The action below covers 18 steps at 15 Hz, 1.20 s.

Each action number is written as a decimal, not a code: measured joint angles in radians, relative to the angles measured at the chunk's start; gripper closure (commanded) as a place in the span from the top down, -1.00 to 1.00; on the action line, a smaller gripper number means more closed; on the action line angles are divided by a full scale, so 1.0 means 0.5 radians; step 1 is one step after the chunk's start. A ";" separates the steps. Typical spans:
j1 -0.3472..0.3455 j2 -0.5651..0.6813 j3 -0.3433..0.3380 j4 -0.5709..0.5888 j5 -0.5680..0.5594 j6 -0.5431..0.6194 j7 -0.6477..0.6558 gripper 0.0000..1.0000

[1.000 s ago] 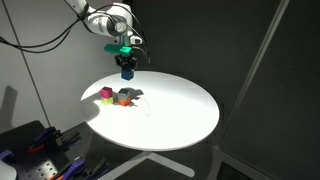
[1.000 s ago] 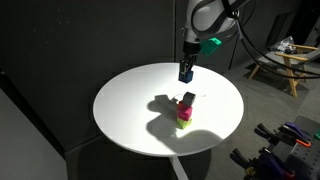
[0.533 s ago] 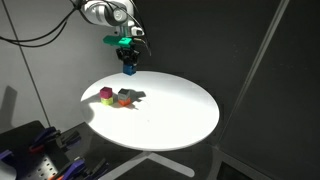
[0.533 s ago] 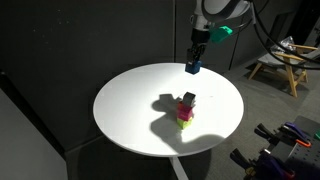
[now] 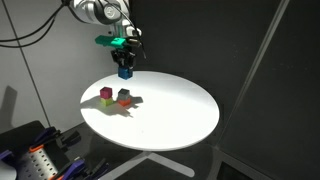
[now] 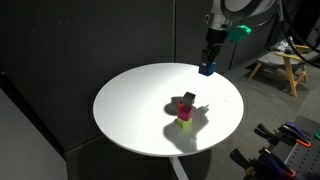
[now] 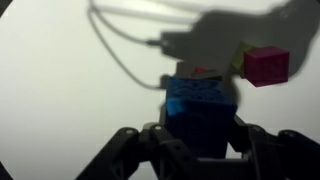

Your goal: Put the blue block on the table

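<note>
My gripper (image 5: 124, 62) is shut on the blue block (image 5: 125, 71), holding it in the air above the far edge of the round white table (image 5: 170, 125). In an exterior view the blue block (image 6: 205, 69) hangs over the table's rim (image 6: 120, 120). In the wrist view the blue block (image 7: 202, 110) sits between my dark fingers (image 7: 200, 150), with the table (image 7: 60, 110) far below.
A magenta cube (image 5: 105, 95), an orange cube (image 5: 124, 102) and a dark cube (image 5: 124, 94) sit close together on the table. In an exterior view they form a small pile (image 6: 186, 110). The magenta cube (image 7: 267, 65) shows in the wrist view. A chair (image 6: 280, 62) stands behind.
My gripper has carried the blue block up and away from the cluster of cubes, toward the table's edge. The cubes have not moved.
</note>
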 measured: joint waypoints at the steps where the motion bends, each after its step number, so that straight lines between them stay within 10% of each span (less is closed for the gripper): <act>1: -0.011 -0.027 -0.010 -0.039 -0.001 0.007 0.003 -0.42; 18: -0.201 -0.075 -0.175 -0.246 -0.113 0.183 0.120 -0.42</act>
